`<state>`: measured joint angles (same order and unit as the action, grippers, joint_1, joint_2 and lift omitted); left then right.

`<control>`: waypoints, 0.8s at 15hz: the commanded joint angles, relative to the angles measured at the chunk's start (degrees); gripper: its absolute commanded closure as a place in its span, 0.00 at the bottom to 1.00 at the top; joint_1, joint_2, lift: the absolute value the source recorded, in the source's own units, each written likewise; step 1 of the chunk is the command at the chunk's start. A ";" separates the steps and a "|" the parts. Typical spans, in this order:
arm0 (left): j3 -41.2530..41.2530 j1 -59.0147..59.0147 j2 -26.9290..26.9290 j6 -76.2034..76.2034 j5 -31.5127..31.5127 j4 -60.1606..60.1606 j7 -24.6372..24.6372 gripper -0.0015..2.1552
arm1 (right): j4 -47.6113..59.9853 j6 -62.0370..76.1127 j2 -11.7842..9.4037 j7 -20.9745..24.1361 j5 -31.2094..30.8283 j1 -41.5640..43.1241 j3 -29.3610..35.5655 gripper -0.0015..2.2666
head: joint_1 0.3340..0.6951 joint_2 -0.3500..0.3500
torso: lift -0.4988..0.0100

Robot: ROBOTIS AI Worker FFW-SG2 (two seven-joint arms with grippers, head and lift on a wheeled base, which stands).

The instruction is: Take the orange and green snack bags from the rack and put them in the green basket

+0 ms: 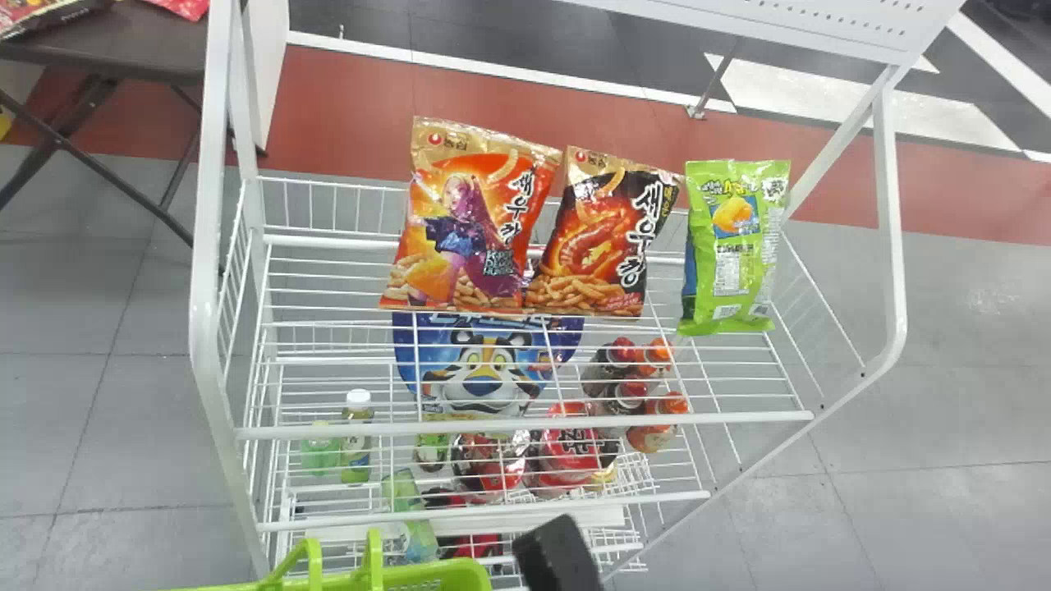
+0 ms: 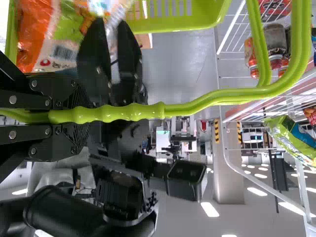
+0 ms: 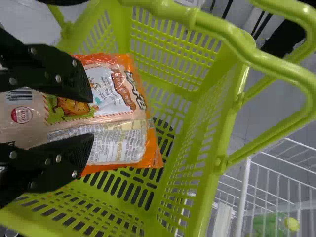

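At the head view's bottom edge, a black part of my right gripper shows beside the green basket. My right gripper is over the basket, fingers parted, with an orange snack bag lying behind them. My left gripper is shut on the basket handle; the orange bag and right gripper are nearby. Two orange bags and a green bag stand on the rack's upper shelf.
The white wire rack has upright side frames. Its lower levels hold a blue tiger-face pack, bottles and red packs. A dark table with bags stands at the back left.
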<state>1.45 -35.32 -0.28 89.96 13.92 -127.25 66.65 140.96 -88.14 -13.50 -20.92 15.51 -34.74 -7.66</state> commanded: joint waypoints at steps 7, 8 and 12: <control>-0.22 0.17 0.10 0.07 -0.03 0.07 -0.38 0.98 | 1.95 27.19 3.13 -0.09 9.36 -1.12 24.54 0.03 | 1.00 0.00 | 0.98; -0.22 0.17 0.01 0.07 -0.03 0.16 -0.38 0.98 | 1.95 31.76 4.10 -0.44 10.07 -1.12 27.26 0.03 | 1.00 0.00 | 0.98; -0.48 0.17 0.10 0.07 -0.03 0.25 -0.47 0.98 | 0.72 44.06 5.50 -0.44 12.97 0.20 35.17 0.03 | 1.00 0.00 | 0.98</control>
<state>1.12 -35.15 -0.25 89.96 13.89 -127.01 66.25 142.35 -47.45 -8.34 -21.43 28.21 -35.17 25.67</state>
